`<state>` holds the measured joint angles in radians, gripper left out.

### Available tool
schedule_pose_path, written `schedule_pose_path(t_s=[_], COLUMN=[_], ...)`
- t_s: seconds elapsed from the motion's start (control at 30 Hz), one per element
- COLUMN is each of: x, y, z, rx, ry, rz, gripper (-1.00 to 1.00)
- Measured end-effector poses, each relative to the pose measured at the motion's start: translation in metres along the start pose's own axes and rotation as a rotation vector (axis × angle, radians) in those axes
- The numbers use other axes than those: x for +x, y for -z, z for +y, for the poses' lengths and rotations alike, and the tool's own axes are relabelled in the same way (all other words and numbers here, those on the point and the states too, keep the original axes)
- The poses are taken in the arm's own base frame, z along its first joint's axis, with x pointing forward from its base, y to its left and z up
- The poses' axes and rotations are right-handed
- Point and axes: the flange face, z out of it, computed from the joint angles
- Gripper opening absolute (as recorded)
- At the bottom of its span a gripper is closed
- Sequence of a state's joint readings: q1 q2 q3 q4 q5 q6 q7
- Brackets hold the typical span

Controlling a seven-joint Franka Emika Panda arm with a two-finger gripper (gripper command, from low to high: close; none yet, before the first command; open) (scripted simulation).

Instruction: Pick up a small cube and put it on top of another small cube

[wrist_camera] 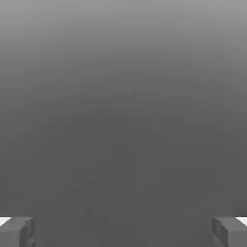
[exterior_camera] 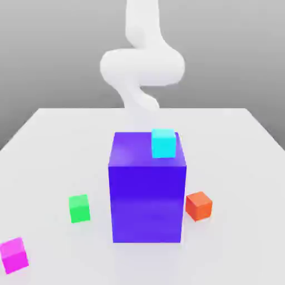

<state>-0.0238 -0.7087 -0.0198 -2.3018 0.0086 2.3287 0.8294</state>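
The small cube (exterior_camera: 13, 254), bright magenta-pink, sits on the white table near its front corner on the exterior view's left. A small green cube (exterior_camera: 79, 208) and a small orange cube (exterior_camera: 198, 205) rest on the table on either side of the big blue-purple block (exterior_camera: 147, 189). A cyan cube (exterior_camera: 163, 142) lies on top of that block. My white arm (exterior_camera: 142, 67) rises behind the block, far from the magenta cube. In the hand view my gripper (wrist_camera: 123, 232) is open, its grey fingertips (wrist_camera: 17, 231) wide apart with nothing between them.
The tall blue-purple block stands mid-table between the arm and the front cubes. The white table (exterior_camera: 234, 145) stretches out to both sides. A plain grey backdrop lies beyond the fingers in the hand view.
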Motion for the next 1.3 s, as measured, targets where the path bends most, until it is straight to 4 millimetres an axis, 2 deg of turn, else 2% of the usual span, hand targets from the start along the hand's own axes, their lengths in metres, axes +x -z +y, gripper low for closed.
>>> schedule_pose_path(t_s=[0.17,0.37,0.53,0.67,0.73,0.93,1.1,1.13,1.3], x=[0.03,0.052,0.059,0.06,0.053,0.023,-0.007,-0.01,-0.01], y=[-0.091,-0.191,-0.265,-0.315,-0.338,-0.395,-0.444,-0.449,-0.449], z=[0.033,0.094,0.163,0.234,0.265,0.368,0.415,0.419,0.418], rx=[-0.117,-0.26,-0.385,-0.494,-0.546,-0.712,-0.741,-0.741,-0.741], ry=[-0.155,-0.342,-0.5,-0.642,-0.698,-0.873,-0.901,-0.902,-0.902], rz=[-0.062,-0.118,-0.15,-0.159,-0.168,-0.179,-0.178,-0.178,-0.177], gripper=[0.0,0.0,0.0,0.0,0.0,0.0,0.0,-1.0,-1.0])
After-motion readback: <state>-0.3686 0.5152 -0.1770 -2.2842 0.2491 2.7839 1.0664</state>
